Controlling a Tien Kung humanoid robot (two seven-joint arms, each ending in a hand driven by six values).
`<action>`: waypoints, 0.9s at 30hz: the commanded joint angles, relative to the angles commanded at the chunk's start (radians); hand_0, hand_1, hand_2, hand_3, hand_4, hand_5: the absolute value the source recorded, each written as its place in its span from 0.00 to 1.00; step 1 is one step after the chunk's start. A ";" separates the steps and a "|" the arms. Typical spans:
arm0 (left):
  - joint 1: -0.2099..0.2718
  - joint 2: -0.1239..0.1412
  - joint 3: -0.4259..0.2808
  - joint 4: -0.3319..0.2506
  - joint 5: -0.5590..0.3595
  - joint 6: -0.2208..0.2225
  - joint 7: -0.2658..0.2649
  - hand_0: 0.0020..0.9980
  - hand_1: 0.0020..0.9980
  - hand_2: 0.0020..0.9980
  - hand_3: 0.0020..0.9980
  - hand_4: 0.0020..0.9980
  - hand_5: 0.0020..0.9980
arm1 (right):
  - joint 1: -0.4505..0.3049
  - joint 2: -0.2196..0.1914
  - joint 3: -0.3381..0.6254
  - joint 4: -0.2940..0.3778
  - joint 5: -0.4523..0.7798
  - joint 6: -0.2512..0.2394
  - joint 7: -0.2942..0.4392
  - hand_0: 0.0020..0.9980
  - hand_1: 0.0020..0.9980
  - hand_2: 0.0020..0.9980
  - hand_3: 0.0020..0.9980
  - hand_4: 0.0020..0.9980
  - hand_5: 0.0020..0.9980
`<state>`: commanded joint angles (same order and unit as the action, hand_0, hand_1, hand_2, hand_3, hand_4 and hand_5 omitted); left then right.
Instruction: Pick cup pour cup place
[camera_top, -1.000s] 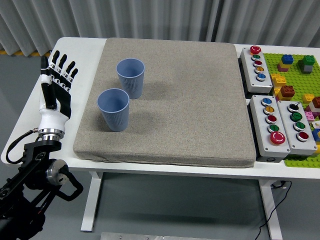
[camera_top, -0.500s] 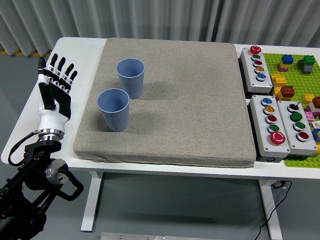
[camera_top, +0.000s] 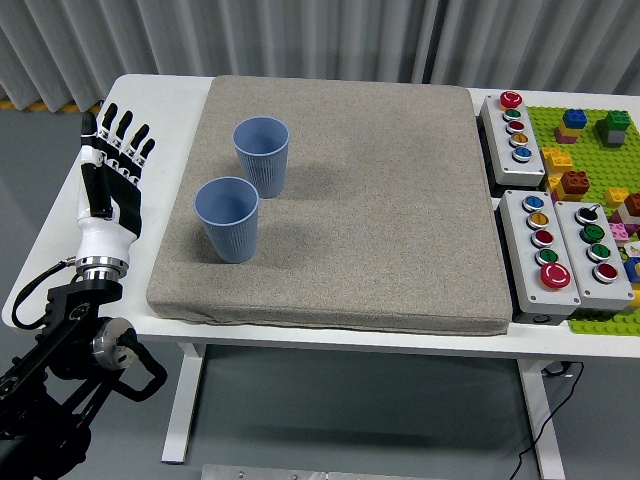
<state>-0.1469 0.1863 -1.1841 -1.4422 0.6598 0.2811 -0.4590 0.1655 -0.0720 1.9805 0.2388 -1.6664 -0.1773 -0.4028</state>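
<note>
Two blue ribbed cups stand upright on the grey mat (camera_top: 380, 200). The far cup (camera_top: 262, 155) is near the mat's left side. The near cup (camera_top: 228, 218) stands just in front and to the left of it. My left hand (camera_top: 112, 165) is over the table's left edge, left of the mat, fingers spread and straight, holding nothing. It is a hand's width left of the near cup. The right hand is out of view.
Three grey button boxes (camera_top: 514, 138) (camera_top: 541, 252) (camera_top: 597, 250) stand right of the mat. A green baseplate (camera_top: 590, 160) with several coloured bricks lies at the far right. The white table (camera_top: 160, 100) shows bare around the mat.
My left hand has wavered slightly in place, left of the mat. The cups have not moved.
</note>
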 joint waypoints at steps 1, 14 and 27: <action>0.000 0.000 0.000 -0.001 0.001 0.000 0.001 0.88 0.89 0.97 0.98 0.81 1.00 | 0.000 0.000 0.000 0.000 0.000 0.000 0.000 0.64 0.60 0.51 0.58 0.00 0.00; 0.006 0.000 0.006 -0.010 0.034 0.012 0.008 0.88 0.89 0.97 0.98 0.81 1.00 | -0.005 0.001 0.000 0.002 -0.008 -0.002 -0.006 0.64 0.60 0.51 0.58 0.00 0.00; 0.009 -0.004 0.012 -0.034 0.042 0.036 0.000 0.88 0.89 0.97 0.98 0.81 1.00 | -0.005 0.001 0.004 0.002 -0.009 -0.002 -0.004 0.64 0.60 0.51 0.58 0.00 0.00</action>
<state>-0.1378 0.1827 -1.1722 -1.4762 0.7023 0.3170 -0.4588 0.1605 -0.0715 1.9847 0.2403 -1.6757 -0.1792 -0.4072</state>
